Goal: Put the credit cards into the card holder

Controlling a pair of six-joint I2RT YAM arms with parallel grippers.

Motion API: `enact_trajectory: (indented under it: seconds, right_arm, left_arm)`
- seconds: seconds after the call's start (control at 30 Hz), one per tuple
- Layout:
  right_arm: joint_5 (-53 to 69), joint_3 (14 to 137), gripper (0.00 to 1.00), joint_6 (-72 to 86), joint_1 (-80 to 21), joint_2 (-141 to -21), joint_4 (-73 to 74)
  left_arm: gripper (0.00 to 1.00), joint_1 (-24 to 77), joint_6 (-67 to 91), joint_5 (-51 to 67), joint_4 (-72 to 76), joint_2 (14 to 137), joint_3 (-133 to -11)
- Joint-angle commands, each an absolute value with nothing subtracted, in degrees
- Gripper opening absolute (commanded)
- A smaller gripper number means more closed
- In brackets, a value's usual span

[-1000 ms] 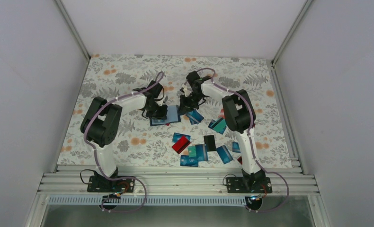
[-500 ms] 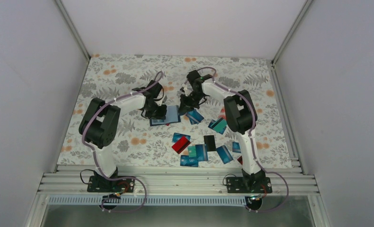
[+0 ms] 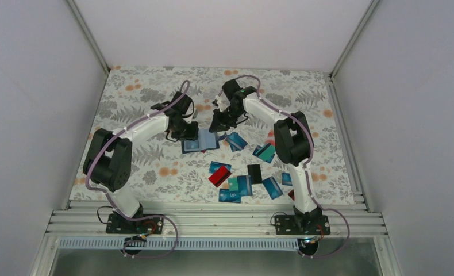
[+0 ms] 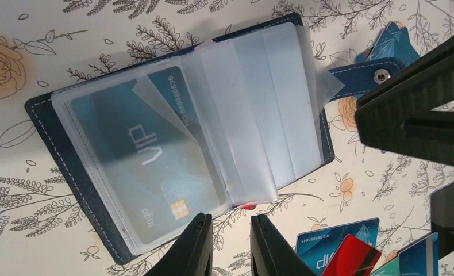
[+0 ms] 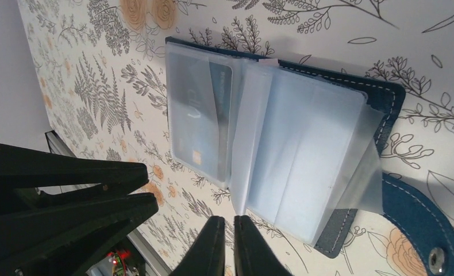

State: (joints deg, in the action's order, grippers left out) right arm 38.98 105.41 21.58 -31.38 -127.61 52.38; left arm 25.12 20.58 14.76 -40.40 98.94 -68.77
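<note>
The card holder (image 3: 200, 140) lies open on the floral cloth, its clear sleeves fanned out (image 4: 253, 109). A blue VIP credit card (image 4: 150, 167) sits in the left sleeve. A red sliver (image 4: 247, 205) peeks from under the sleeves. My left gripper (image 4: 231, 247) hovers at the holder's near edge, slightly open and holding nothing. My right gripper (image 5: 229, 247) is shut on the opposite side; an upright sleeve (image 5: 243, 144) ends right at its tips, and I cannot tell if it is pinched. Loose credit cards (image 3: 236, 185) lie nearer the arm bases.
The holder's blue strap with a snap (image 4: 365, 77) sticks out toward the right gripper (image 4: 420, 123). A red card (image 3: 219, 177) and a black card (image 3: 254, 172) lie among the loose blue ones. More cards (image 3: 265, 152) sit right of the holder. White walls enclose the cloth.
The left arm has swung outward, and its gripper has drawn back off the holder with its fingers parted a little. The right gripper shifted slightly toward the back, staying shut.
</note>
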Motion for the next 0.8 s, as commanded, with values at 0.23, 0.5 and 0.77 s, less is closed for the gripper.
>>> enact_trajectory:
  seconds: [0.23, 0.5, 0.77]
  right_arm:
    - [35.95, 104.55, 0.18, 22.53, -31.97, -127.88, 51.34]
    - [38.94, 101.21, 0.28, 22.01, -30.29, -127.92, 48.27]
    - [39.17, 99.65, 0.34, 21.21, -29.98, -129.1, 48.22]
  left_arm:
    - [0.31, 25.44, 20.12, 18.3, -38.94, 102.36, -72.9]
    - [0.32, 26.28, 19.95, 18.75, -39.19, 108.6, -77.55]
    - [0.56, 28.37, 20.08, 12.3, -41.86, 112.65, -80.42]
